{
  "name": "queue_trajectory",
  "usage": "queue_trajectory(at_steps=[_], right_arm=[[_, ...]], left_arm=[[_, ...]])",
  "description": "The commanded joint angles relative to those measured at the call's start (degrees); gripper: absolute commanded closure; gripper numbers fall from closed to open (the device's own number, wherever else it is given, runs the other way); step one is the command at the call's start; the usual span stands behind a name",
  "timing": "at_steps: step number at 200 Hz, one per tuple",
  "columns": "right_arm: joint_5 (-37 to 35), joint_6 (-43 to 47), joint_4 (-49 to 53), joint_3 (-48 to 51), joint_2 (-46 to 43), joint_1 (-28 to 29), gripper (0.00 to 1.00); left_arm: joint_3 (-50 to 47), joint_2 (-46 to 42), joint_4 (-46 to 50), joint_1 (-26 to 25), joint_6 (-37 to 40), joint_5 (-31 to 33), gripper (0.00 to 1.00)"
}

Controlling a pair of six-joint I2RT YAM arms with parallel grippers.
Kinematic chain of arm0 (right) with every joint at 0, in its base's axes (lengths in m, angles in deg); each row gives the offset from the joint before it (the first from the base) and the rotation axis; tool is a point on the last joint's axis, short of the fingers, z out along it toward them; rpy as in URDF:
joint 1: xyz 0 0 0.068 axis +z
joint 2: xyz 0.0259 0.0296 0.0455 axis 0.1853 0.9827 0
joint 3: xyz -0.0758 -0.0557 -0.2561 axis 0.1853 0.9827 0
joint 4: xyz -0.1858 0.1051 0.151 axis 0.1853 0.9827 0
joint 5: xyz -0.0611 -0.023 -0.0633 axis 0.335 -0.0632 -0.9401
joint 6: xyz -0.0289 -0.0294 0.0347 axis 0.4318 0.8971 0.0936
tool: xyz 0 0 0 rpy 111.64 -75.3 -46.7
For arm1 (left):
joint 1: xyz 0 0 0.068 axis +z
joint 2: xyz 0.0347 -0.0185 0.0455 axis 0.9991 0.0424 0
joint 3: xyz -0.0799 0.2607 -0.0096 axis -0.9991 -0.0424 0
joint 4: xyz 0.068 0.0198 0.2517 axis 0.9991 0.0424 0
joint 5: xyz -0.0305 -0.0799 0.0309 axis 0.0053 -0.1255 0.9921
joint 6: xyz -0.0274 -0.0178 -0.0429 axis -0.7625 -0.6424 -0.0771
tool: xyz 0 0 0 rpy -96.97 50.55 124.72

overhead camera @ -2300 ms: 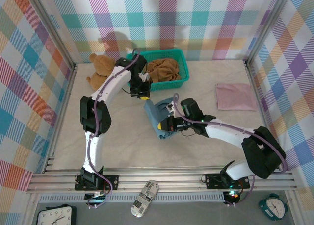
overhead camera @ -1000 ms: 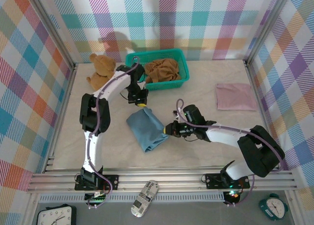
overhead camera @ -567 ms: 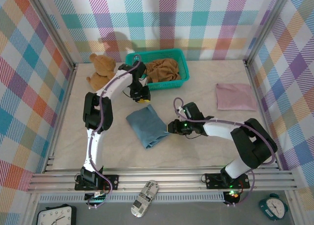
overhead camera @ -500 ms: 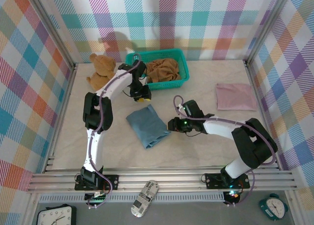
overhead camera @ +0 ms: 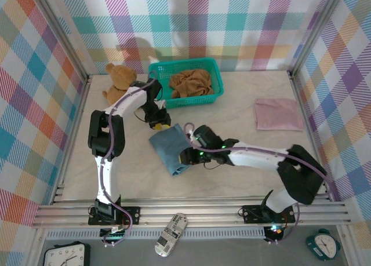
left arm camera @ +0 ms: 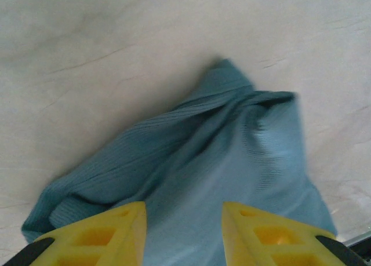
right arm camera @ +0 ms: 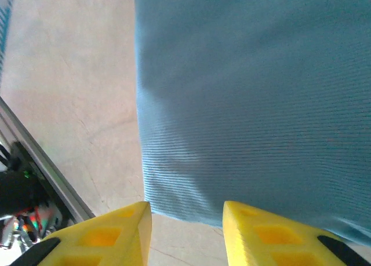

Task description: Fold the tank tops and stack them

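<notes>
The slate blue tank top point(overhead camera: 169, 149) lies folded on the table's middle; in the left wrist view its rumpled corner point(left arm camera: 232, 138) shows, and in the right wrist view its flat ribbed face point(right arm camera: 249, 92). My left gripper point(overhead camera: 162, 126) point(left arm camera: 184, 219) hovers open over the top's far corner. My right gripper point(overhead camera: 186, 157) point(right arm camera: 186, 219) stands open over its near right edge, nothing between the fingers. The pink tank top point(overhead camera: 278, 114) lies folded at the right. The ochre brown tank top point(overhead camera: 188, 82) is bunched in the basket.
The teal mesh basket point(overhead camera: 215, 75) stands at the back centre, with a brown teddy bear point(overhead camera: 117, 80) to its left near the left arm. Plaid walls close in the table on three sides.
Both grippers have opened and let go of the blue top. The right gripper has come down over the top's near edge; the left gripper has dropped toward its far corner.
</notes>
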Motion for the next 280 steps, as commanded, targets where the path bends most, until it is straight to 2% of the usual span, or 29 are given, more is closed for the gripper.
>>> queue_trajectory(at_steps=[1, 26, 47, 83, 115, 144, 167, 194, 211, 240, 280], right_arm=[[-2.7, -1.1, -2.4, -2.7, 4.4, 1.0, 0.61], [-4.3, 1.1, 2.8, -3.6, 7.7, 1.3, 0.63], [-8.4, 3.9, 9.6, -3.5, 7.0, 0.8, 0.65], [-11.3, 7.4, 20.5, -6.3, 7.2, -1.9, 0.65], [-12.3, 13.0, 25.3, -8.6, 8.8, -6.0, 0.64], [-12.6, 17.5, 27.4, -10.0, 8.3, -10.6, 0.57], [-11.9, 14.6, 25.2, -9.0, 4.4, -11.5, 0.51], [-9.2, 1.1, 18.1, -2.6, -2.8, -11.2, 0.44], [-10.1, -3.8, 14.1, 0.3, -5.0, -10.1, 0.42], [-10.8, -3.9, 10.8, -2.6, 0.1, -8.0, 0.38], [-14.1, -2.3, 11.4, -6.7, 7.1, -7.5, 0.37]], left_arm=[[-2.4, 0.6, -2.3, 0.8, 1.6, -3.0, 0.62], [-6.0, 1.7, -4.6, 1.2, 2.3, -2.0, 0.62], [-8.4, 2.3, -5.7, 1.4, 2.5, -0.7, 0.63], [-12.4, 1.3, -6.4, 1.5, 1.8, 0.8, 0.64], [-17.8, -3.5, -7.3, 1.4, -1.7, -1.3, 0.65], [-24.8, -9.7, -8.6, 0.8, -6.0, -2.4, 0.64], [-27.8, -14.2, -9.1, 0.6, -7.0, -0.6, 0.6], [-27.6, -17.4, -10.1, 1.6, -6.2, 3.4, 0.55], [-28.3, -18.2, -12.5, 2.0, -5.5, 1.9, 0.52], [-29.9, -16.7, -16.5, 1.1, -5.6, -3.5, 0.51], [-31.0, -15.3, -16.7, 0.0, -3.1, -0.8, 0.51]])
